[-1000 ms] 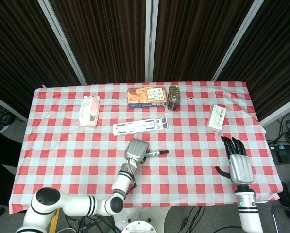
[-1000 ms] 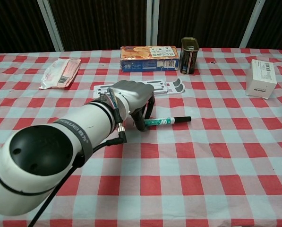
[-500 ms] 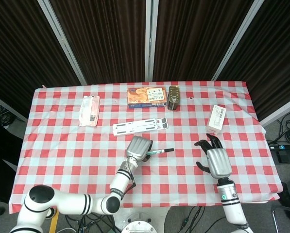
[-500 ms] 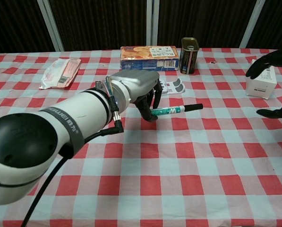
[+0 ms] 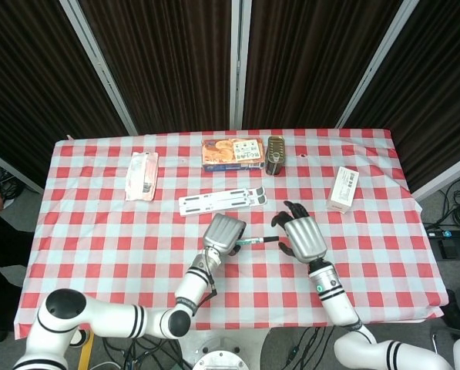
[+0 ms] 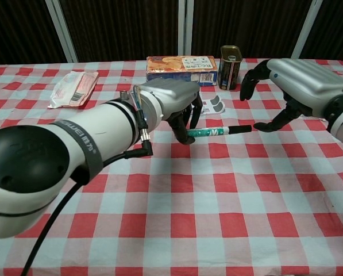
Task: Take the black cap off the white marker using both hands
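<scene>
Left hand (image 6: 172, 99) is what I check first: its fingers are curled around the white marker (image 6: 208, 132), gripping the barrel near its rear end and holding it up off the table (image 6: 217, 230), roughly level, with the green-printed part of the barrel sticking out toward my right side. At the far tip sits the black cap (image 6: 240, 129), in place on the marker. From the head view I see the same hold, the left hand (image 5: 223, 233) covering the barrel and the marker (image 5: 254, 241) pointing across to the other hand.

My right hand (image 6: 300, 83) is empty, fingers spread and bent downward, hovering just beside the cap. One dark fingertip comes close to the cap end, but I cannot tell whether it touches. In the head view the right hand (image 5: 301, 234) sits right at the marker's capped tip.

Further out on the red-and-white checked cloth lie a flat white holder (image 5: 222, 200) behind the left hand, a biscuit box (image 5: 231, 153), a dark tin can (image 5: 276, 155) beside it, a pink packet (image 5: 142, 175) to the left, and a small white box (image 5: 343, 189) to the right.
</scene>
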You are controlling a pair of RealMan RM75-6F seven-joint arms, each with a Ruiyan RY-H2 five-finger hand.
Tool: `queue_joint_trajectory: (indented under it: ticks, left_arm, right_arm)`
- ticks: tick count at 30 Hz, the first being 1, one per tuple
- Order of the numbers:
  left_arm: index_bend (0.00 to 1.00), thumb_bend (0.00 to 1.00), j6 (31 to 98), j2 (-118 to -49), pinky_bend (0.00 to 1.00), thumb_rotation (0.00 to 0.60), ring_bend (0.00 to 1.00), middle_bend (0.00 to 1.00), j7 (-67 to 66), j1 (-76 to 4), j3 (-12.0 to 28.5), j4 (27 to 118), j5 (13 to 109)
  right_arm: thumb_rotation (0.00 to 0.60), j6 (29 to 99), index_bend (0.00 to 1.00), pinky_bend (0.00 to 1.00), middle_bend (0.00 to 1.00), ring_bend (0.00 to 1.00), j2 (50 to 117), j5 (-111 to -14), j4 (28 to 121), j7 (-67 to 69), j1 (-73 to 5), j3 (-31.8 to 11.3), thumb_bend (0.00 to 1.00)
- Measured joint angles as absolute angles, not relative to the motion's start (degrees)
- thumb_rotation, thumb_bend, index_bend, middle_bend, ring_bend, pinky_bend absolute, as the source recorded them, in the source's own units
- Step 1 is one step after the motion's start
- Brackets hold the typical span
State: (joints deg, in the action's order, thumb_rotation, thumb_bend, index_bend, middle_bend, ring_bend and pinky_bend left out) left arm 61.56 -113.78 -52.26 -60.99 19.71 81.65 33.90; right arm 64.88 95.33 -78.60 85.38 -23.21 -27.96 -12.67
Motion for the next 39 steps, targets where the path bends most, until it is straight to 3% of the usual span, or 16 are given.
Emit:
queue_joint_trajectory:
  ticks: [22, 39]
  left_arm:
    - [0.59, 0.41, 63.2, -111.5, 0.98, 0.6, 1.0, 0.6, -51.5, -61.9, 19.2, 84.1, 31.7]
    - [0.59, 0.41, 64.2, -111.2, 0.98, 0.6, 1.0, 0.6, -51.3, -62.6, 18.4, 85.4, 31.3]
  right_arm:
    - [0.6, 65.2, 0.56, 0.2, 0.48, 0.19, 99.9, -76.1, 81.0, -27.5, -31.6, -11.4, 0.09]
    - [0.6, 65.9, 0.56, 0.22, 0.49, 0.21, 101.6, -75.9, 79.3, -26.5, -32.5, -10.3, 0.11]
